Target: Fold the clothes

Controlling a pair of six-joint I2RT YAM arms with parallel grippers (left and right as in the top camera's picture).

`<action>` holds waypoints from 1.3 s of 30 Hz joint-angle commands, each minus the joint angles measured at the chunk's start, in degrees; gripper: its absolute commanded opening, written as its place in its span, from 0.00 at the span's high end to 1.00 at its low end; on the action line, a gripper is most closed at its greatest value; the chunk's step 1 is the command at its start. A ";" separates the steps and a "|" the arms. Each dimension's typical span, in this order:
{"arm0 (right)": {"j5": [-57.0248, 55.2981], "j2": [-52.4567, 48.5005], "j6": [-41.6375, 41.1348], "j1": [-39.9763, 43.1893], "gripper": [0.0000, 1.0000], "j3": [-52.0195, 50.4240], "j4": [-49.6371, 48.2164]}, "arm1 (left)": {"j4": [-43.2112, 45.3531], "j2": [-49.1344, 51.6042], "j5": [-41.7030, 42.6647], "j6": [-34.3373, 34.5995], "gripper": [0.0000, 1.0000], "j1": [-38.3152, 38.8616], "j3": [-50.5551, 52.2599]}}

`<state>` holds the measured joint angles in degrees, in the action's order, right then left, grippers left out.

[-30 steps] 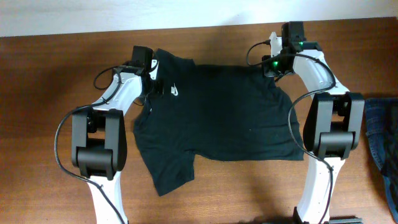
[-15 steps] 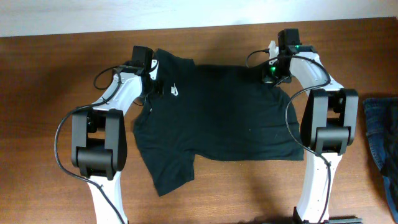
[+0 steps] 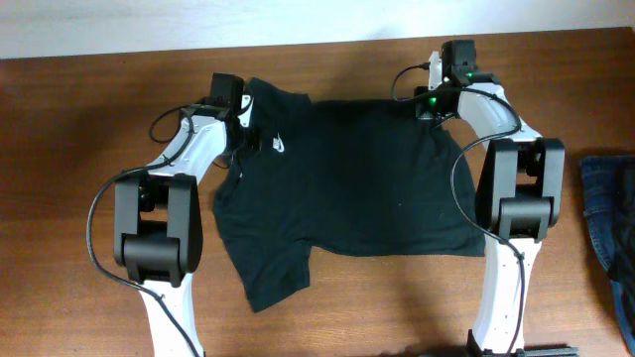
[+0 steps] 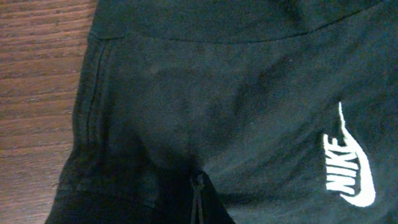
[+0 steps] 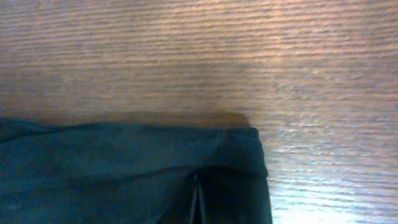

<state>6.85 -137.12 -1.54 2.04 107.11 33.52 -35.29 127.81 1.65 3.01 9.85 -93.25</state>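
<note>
The clothes are a black T-shirt lying spread on the wooden table, with the white logo toward the left. My left gripper sits at the shirt's far left part, shut with fabric puckered into its tips; the logo lies just to their right. At the shirt's far right corner my right gripper is shut on the hem. In the right wrist view that hem corner folds around the gripper.
A blue denim garment lies at the table's right edge. Bare wood stretches beyond the shirt toward the far table edge and the white wall. Both arm bases stand beside the shirt near the front.
The right arm has shifted a little to the left, drawing the shirt's far right corner inward. The left arm has stayed where it was.
</note>
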 commanded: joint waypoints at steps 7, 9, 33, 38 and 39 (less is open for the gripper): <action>-3.32 -3.17 -0.42 2.91 0.65 3.43 3.82 | -2.03 1.57 -2.67 -0.04 0.98 0.11 -0.96; -2.93 -2.34 -0.42 2.97 0.37 7.06 7.37 | -3.52 0.96 -2.99 -0.04 0.95 0.11 -3.76; -0.83 2.19 -3.48 8.13 0.07 39.47 60.85 | -31.91 -13.86 -2.95 5.64 0.23 -0.26 -16.52; -0.52 5.01 -4.92 7.76 0.07 39.15 63.84 | -35.80 -19.71 -2.95 8.15 0.23 -0.09 -16.52; -0.09 6.21 -5.01 7.45 0.07 39.15 63.84 | -36.92 -20.70 -2.95 8.35 0.23 -0.09 -16.52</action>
<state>5.13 -137.01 -5.17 10.61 145.29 96.99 -70.72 111.59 -0.84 9.10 9.93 -108.99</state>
